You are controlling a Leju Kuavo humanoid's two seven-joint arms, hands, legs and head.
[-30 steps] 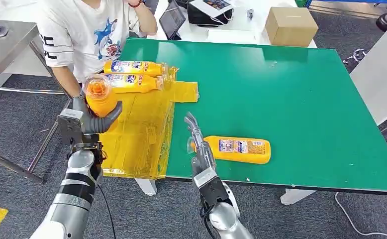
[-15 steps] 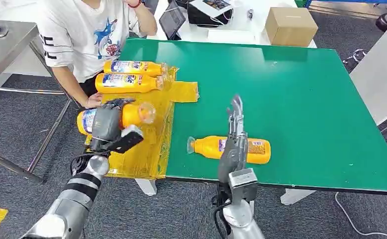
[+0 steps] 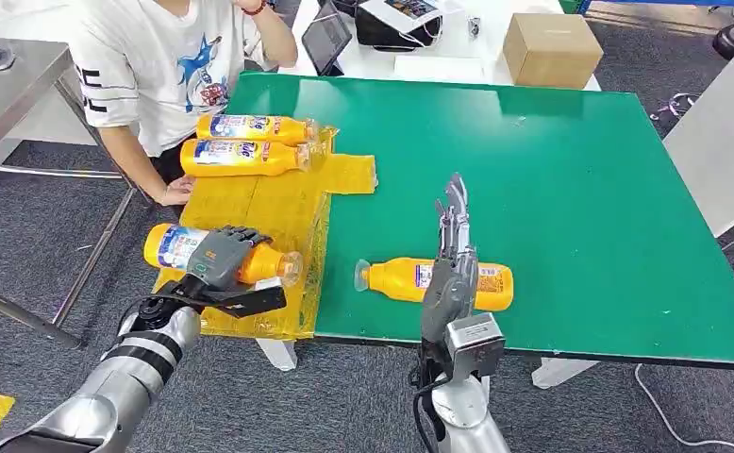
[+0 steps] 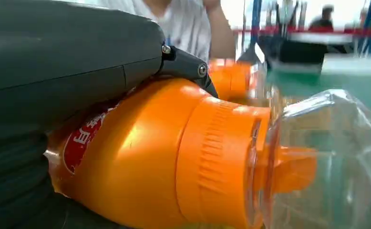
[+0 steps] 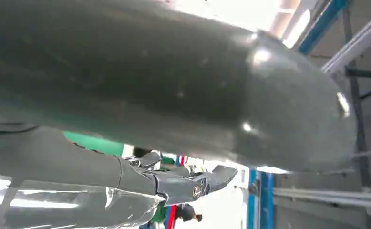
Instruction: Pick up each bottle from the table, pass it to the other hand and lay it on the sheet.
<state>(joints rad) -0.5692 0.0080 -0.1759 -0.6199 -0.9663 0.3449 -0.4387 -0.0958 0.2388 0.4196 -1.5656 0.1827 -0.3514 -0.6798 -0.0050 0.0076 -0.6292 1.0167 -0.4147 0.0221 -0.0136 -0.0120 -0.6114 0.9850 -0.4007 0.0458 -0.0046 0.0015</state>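
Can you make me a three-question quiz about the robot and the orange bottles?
1. Where is the bottle that the left robot hand holds?
A. low over the yellow sheet, lying sideways
B. inside the cardboard box
C. on the floor

2. How many orange bottles are there in all?
A. two
B. four
C. six

3. How is the right robot hand?
A. squeezing a bottle
B. open, fingers out straight, above the bottle on the green table
C. holding the box

Answers:
1 A: the left robot hand grips it sideways at the sheet's near end.
2 B: two lie at the sheet's far end, one is held, one lies on the table.
3 B: its fingers hold nothing.
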